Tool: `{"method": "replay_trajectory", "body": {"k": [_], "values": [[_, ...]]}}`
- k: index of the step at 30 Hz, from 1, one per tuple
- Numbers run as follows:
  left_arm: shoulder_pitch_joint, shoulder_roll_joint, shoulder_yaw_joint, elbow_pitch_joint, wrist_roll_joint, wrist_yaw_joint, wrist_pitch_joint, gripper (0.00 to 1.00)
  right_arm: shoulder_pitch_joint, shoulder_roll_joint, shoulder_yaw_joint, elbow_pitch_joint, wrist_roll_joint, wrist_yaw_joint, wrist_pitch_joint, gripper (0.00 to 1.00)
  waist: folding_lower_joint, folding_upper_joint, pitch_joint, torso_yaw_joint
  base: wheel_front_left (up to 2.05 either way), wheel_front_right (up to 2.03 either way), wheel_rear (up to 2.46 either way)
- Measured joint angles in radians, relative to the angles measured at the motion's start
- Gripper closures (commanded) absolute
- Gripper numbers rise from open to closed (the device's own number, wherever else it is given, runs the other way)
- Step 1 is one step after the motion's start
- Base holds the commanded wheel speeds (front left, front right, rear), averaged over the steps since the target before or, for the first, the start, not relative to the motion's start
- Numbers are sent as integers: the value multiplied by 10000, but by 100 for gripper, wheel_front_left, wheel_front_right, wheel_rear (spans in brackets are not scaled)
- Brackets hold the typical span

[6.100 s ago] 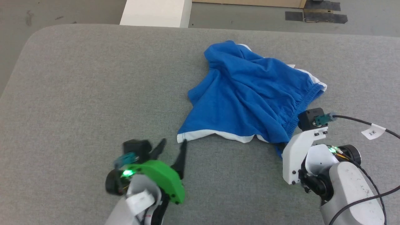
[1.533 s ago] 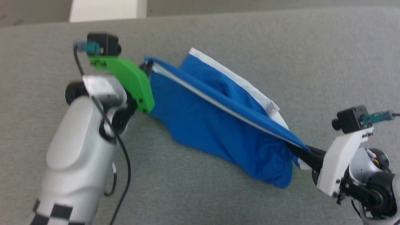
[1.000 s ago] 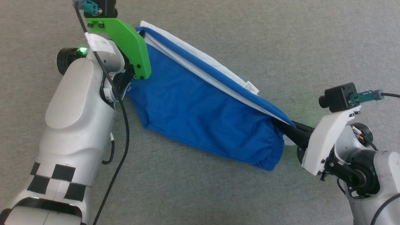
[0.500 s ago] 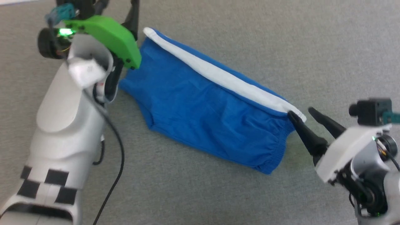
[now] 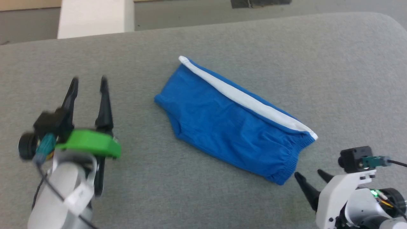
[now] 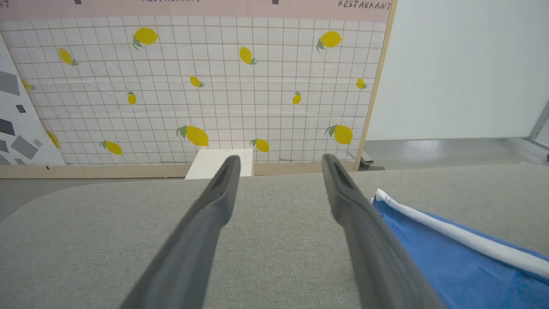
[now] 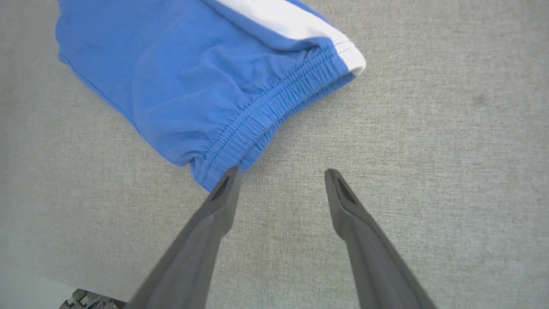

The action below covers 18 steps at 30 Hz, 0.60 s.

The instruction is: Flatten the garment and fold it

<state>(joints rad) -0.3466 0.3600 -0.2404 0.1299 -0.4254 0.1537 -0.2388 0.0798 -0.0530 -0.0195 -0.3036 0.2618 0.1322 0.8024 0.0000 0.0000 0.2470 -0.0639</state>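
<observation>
The garment (image 5: 229,117), bright blue shorts with a white side stripe, lies flat and doubled over on the grey table (image 5: 286,47), running diagonally from upper left to lower right. Its gathered waistband (image 7: 266,116) is the end nearest my right gripper (image 5: 307,173), which stands open just short of that corner and holds nothing. My left gripper (image 5: 89,81) is open too, well to the left of the garment and apart from it. In the left wrist view the garment (image 6: 450,266) lies to the right of the open left gripper (image 6: 281,159). In the right wrist view the right gripper (image 7: 282,171) is empty.
A white block (image 5: 92,19) stands on the floor beyond the table's far edge. A lemon-patterned backdrop (image 6: 193,86) rises behind it. The table's rounded far-right corner (image 5: 381,19) is in view, and its near edge (image 7: 25,274) shows at the lower left of the right wrist view.
Both grippers have opened and let go of the garment's ends, and it has dropped flat on the table. Both arms have drawn back from it. The head camera has also shifted.
</observation>
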Motion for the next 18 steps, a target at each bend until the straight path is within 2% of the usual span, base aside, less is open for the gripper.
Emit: {"method": "replay_trajectory", "body": {"k": [3,7,17,18], "values": [[909,31,270,-752,-196,336,-17,0,-174,6,54,623,119,-2,-17,0,0,0,-137,225,0,0,0],[1608,44,324,-1469,-336,562,40,0,-759,10,63,1624,86,-2,-150,0,0,0,-185,512,0,0,0],[1789,35,136,-1898,-428,662,370,0,-1901,4,61,3877,-186,0,-708,0,0,0,-14,1054,0,0,0],[1789,36,94,-1871,-443,642,435,0,-1986,-2,73,3986,-188,0,-704,51,0,0,0,1081,0,0,0]]}}
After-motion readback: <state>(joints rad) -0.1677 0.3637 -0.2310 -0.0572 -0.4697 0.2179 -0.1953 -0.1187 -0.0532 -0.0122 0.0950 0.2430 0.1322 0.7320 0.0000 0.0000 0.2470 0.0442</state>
